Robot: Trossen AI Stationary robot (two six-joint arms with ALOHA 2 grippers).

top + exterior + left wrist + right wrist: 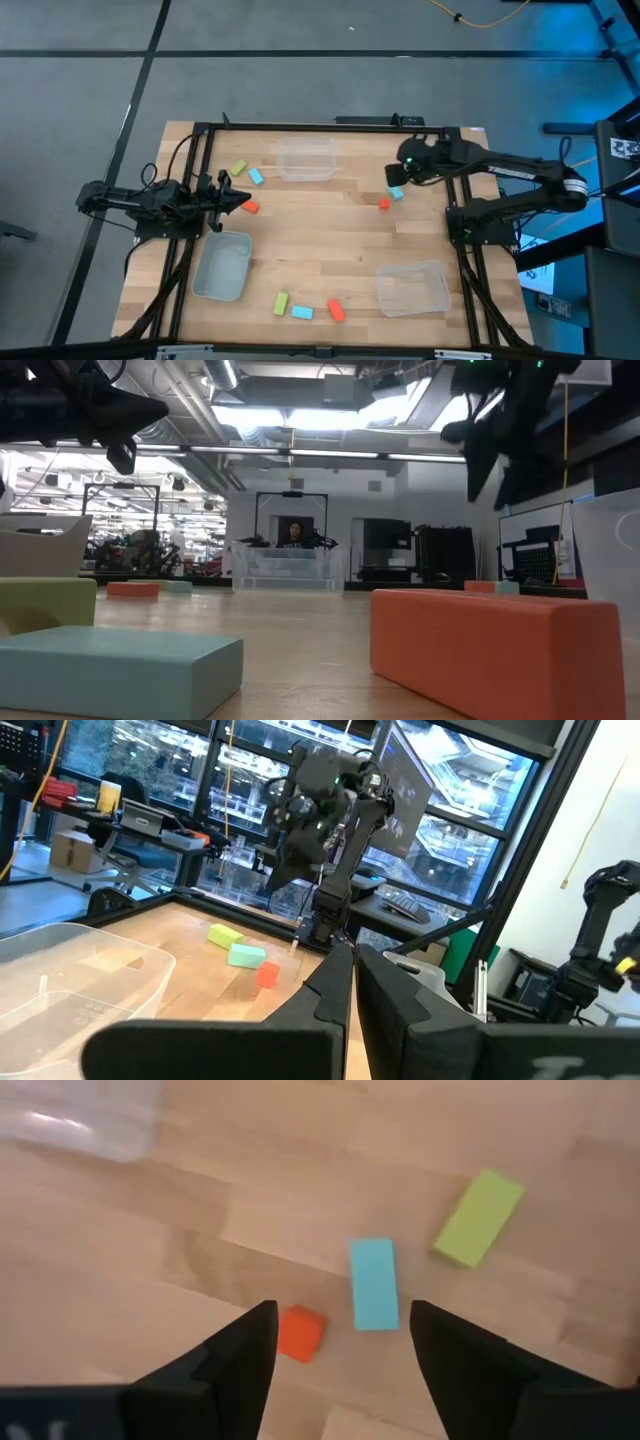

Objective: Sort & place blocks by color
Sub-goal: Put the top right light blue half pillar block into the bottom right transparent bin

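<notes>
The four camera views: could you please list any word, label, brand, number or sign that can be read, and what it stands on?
None can be read in any view.
A white tag with dark marks on the equipment right of the table, high view: too small to read.
The blocks, such as the orange-red block, show no print.

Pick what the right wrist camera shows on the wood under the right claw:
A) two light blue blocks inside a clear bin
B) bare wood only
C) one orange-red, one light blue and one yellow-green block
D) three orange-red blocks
C: under the open right claw lie an orange-red block, a light blue block and a yellow-green block, all loose on the table, none in a bin.
</notes>
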